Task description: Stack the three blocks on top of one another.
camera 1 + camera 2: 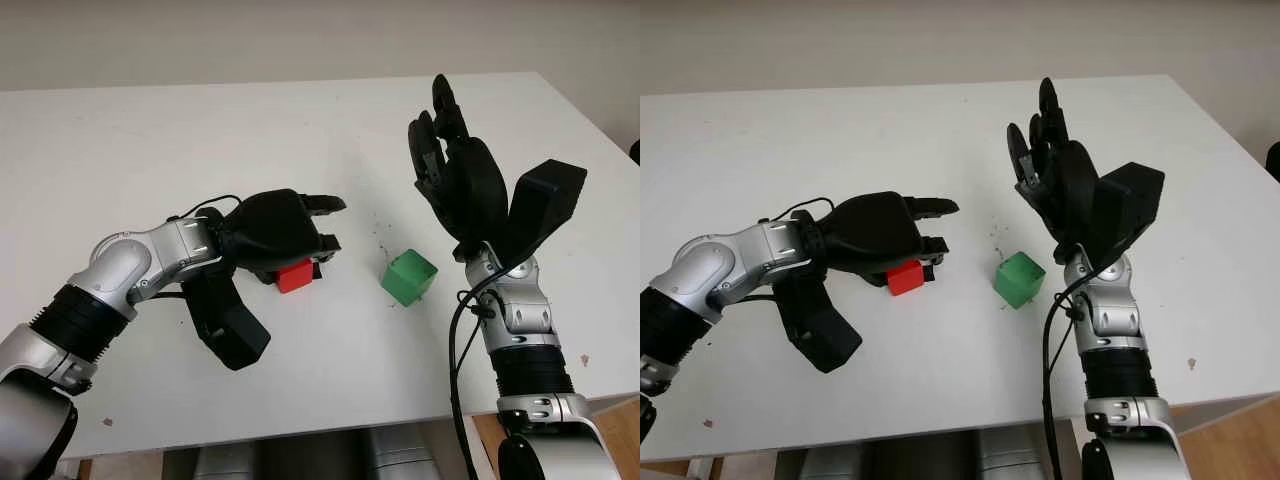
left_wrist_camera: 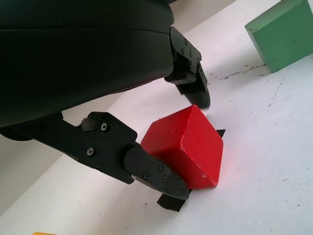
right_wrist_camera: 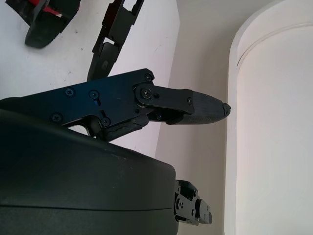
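Blocks sit near the middle of a white table: a red block under the left hand, and a green block a little to its right, apart from it and turned at an angle to the table edge. The left hand reaches in low from the left side, its black shell arched over the red block. In the left wrist view one finger lies against a side of the red block and another finger comes down just behind it, and the hand is opening around the block, which sits on the table. A small piece of black tape lies on the surface beside the block. The right hand stands raised above the table, behind and to the right of the green block, holding nothing, released, fingers pointing up. The tabletop is plain white with a few dark specks near the green block. Beyond the far edge is a pale wall; a strip of wooden floor shows at the lower right.
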{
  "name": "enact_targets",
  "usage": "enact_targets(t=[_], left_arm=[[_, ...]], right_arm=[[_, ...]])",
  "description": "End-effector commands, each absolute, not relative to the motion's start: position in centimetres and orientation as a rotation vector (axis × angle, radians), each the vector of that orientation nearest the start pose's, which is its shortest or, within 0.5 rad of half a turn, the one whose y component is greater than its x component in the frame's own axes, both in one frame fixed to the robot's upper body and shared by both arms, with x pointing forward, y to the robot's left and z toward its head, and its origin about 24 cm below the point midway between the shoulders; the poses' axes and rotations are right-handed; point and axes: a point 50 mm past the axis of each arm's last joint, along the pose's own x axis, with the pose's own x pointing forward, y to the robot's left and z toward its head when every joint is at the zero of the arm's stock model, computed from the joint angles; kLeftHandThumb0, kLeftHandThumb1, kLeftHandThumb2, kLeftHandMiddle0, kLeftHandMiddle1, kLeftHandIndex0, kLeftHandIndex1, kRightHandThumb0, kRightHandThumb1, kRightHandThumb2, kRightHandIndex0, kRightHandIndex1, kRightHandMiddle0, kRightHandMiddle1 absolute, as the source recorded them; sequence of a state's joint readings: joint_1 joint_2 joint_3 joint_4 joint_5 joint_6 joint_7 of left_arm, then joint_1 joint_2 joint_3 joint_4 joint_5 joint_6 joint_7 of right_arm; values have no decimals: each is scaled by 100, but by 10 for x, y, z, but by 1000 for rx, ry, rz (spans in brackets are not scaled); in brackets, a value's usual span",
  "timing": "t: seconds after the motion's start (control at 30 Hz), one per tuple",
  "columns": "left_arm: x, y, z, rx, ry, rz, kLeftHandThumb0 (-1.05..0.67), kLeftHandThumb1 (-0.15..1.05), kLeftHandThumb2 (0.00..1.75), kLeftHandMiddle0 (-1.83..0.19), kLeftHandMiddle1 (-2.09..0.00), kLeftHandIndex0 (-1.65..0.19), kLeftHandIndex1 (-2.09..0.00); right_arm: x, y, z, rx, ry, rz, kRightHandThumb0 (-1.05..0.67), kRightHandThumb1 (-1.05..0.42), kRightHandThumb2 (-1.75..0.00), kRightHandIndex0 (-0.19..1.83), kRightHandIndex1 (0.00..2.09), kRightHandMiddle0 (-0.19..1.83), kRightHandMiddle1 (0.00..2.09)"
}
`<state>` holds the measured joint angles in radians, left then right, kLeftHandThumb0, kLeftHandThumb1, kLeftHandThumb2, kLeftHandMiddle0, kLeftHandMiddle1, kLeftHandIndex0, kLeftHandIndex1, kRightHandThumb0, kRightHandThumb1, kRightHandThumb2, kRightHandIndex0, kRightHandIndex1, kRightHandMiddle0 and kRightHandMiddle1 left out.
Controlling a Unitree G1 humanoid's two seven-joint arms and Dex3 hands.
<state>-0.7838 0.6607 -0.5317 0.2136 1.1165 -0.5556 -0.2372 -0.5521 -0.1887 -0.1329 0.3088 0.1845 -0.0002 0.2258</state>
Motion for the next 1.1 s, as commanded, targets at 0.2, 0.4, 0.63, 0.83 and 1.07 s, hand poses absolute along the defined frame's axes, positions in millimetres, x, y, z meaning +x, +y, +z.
enact_targets(t=[0.2, 0.4, 0.63, 0.83, 1.07], left_arm=[[318, 107, 171, 2090, -726, -806, -85, 86, 5, 19, 0, 18, 0], [313, 111, 179, 2091, -699, -810, -85, 85, 5, 19, 0, 19, 0], [305, 123, 194, 2096, -621, -778, -93, 85, 5, 19, 0, 19, 0], [305, 152, 223, 1898, -499, -633, -86, 86, 5, 19, 0, 19, 0], [310, 206, 256, 1635, -392, -357, -86, 93, 7, 19, 0, 13, -5]], right_arm=[[348, -171, 146, 1, -275, 197, -62, -105, -48, -19, 0, -19, 0], [349, -172, 146, 6, -274, 198, -61, -105, -49, -19, 0, -19, 0], [349, -172, 145, 3, -271, 193, -63, -105, -47, -19, 0, -19, 0], [349, -172, 146, -2, -271, 197, -62, -105, -49, -19, 0, -19, 0], [349, -173, 147, 4, -272, 206, -63, -105, -49, -19, 0, -19, 0]])
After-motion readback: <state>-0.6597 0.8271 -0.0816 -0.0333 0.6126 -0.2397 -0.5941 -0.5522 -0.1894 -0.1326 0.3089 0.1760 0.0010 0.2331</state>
